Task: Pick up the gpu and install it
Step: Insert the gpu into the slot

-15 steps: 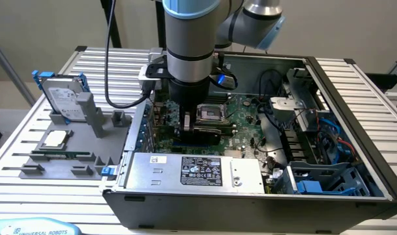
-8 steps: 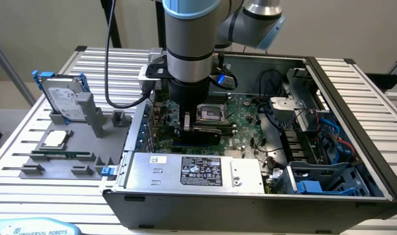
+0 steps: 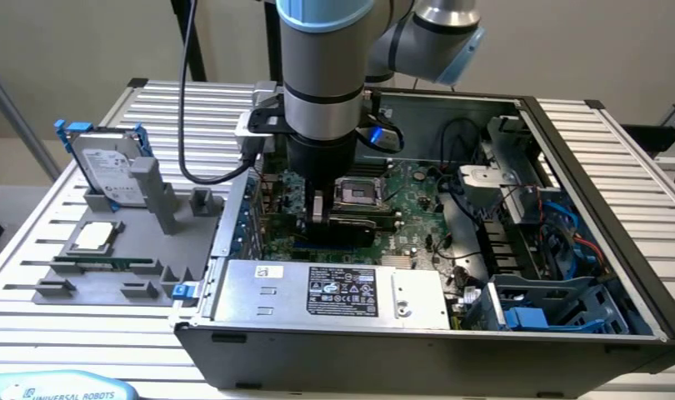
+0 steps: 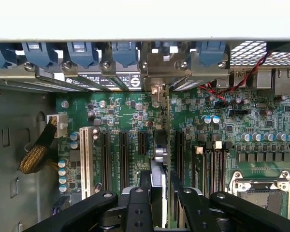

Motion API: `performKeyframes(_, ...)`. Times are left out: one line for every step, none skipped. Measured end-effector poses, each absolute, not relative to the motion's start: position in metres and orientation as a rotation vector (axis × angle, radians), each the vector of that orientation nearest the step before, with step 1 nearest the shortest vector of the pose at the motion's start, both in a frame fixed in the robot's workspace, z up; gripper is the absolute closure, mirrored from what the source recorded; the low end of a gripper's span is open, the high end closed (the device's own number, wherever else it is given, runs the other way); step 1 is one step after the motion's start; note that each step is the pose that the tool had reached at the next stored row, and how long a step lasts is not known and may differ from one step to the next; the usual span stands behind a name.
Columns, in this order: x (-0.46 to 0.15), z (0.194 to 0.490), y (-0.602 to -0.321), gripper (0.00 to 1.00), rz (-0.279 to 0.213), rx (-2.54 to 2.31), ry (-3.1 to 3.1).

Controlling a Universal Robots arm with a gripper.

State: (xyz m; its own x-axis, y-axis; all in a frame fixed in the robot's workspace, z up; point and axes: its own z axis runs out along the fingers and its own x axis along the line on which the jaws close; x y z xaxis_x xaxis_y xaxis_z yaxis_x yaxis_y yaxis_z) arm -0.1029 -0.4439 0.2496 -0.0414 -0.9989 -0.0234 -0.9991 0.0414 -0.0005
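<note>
The gpu shows edge-on in the wrist view, a thin card standing upright over the green motherboard among the black expansion slots. Its silver bracket end reaches the case's rear wall by the blue slot clips. My gripper is shut on the card's upper edge, one black finger on each side. Whether the card sits fully in its slot I cannot tell. In the exterior view my gripper hangs low inside the open computer case, near the motherboard's left part.
The CPU socket lies just beside the gripper. A power supply fills the case's near side, and cables and a drive cage are on the exterior view's right. Outside, a grey holder carries a hard drive and a CPU chip.
</note>
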Motion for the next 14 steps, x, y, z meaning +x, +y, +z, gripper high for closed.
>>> performKeyframes(-0.1029,0.2496,-0.4436,0.73,0.025,-2.162,2.255)
performKeyframes(-0.1029,0.2496,-0.4434,0.73,0.025,-2.161,2.256)
performKeyframes(-0.1029,0.2496,-0.4432,0.73,0.025,-2.161,2.256)
performKeyframes(-0.1029,0.2496,-0.4432,0.73,0.025,-2.160,2.257)
performKeyframes(-0.1029,0.2495,-0.4431,0.73,0.025,-2.160,2.257)
performKeyframes(-0.1029,0.2494,-0.4431,0.73,0.025,-2.160,2.257)
performKeyframes(-0.1030,0.2493,-0.4431,0.73,0.025,-2.160,2.258)
performKeyframes(-0.1031,0.2491,-0.4431,0.73,0.025,-2.160,2.258)
performKeyframes(-0.1033,0.2488,-0.4431,0.73,0.025,-2.159,2.258)
performKeyframes(-0.1034,0.2481,-0.4430,0.73,0.025,-2.159,2.257)
performKeyframes(-0.1035,0.2478,-0.4430,0.73,0.025,-2.159,2.257)
performKeyframes(-0.1036,0.2476,-0.4430,0.73,0.025,-2.159,2.258)
performKeyframes(-0.1037,0.2474,-0.4431,0.73,0.025,-2.159,2.258)
performKeyframes(-0.1037,0.2471,-0.4431,0.73,0.025,-2.159,2.258)
